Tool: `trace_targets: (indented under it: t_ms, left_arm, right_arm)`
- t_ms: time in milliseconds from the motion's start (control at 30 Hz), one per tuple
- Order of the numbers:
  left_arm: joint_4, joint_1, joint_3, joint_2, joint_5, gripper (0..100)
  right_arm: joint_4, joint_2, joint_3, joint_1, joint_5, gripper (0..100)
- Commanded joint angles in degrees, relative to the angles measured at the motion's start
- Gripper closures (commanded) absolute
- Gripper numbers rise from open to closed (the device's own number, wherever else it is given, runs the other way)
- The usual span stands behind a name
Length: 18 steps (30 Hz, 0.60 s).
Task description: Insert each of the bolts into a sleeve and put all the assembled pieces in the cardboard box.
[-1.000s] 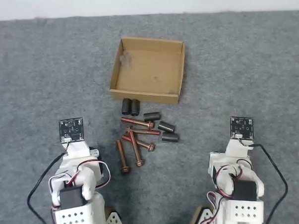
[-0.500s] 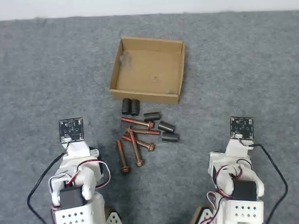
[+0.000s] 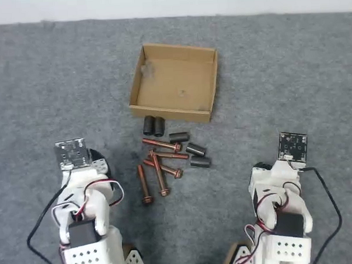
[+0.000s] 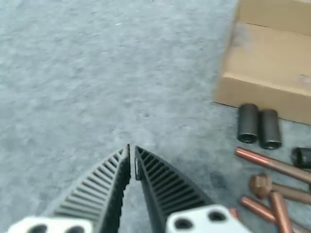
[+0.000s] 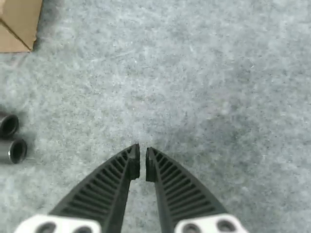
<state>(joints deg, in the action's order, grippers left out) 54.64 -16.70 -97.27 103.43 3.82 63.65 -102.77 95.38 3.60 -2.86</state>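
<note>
The open cardboard box [image 3: 169,113] sits at the middle back of the grey carpet with nothing in it. Just in front of it lie several dark sleeves [image 3: 154,126] and several copper bolts [image 3: 160,162], all loose and apart. My left arm [image 3: 79,194] rests near the front left, its gripper [image 4: 132,148] shut on nothing over bare carpet, with the box [image 4: 262,94], two sleeves [image 4: 258,127] and bolts [image 4: 272,165] off to one side. My right arm [image 3: 281,189] is at the front right, its gripper [image 5: 141,148] shut and empty, with two sleeves [image 5: 12,138] nearby.
Grey carpet [image 3: 278,75] covers the whole table. A pale wall edge [image 3: 170,3] runs along the back. Open carpet lies to both sides of the box and between the arms. A corner of the box [image 5: 19,24] shows in the right wrist view.
The left arm's wrist has swung a little to the left, and the right arm's wrist a little to the right. The bolts, sleeves and box have not moved.
</note>
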Motion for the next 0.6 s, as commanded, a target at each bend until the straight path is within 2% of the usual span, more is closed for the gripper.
trace_targets:
  t_ms: [0, 167, 267, 433, 567]
  left_arm:
    - [-1.76, 2.46, 0.75, 0.97, -0.35, 99]
    - [-1.67, 1.58, 0.75, 0.88, -2.02, 99]
    - [1.93, 1.93, 0.75, 0.79, -5.27, 99]
    - [2.29, 2.11, 0.75, 0.88, -5.71, 99]
    - [2.73, 1.93, 0.75, 0.7, -5.89, 99]
  right_arm:
    - [-0.66, -1.01, 0.97, 0.84, -0.62, 98.9]
    - [1.1, -1.01, 0.97, 4.62, -0.53, 98.9]
    - [0.84, -1.01, 0.88, 5.58, -0.44, 98.9]
    - [-2.33, -1.01, 0.97, -5.32, -0.53, 98.9]
    - [-12.79, -1.01, 0.97, -6.81, -0.44, 98.8]
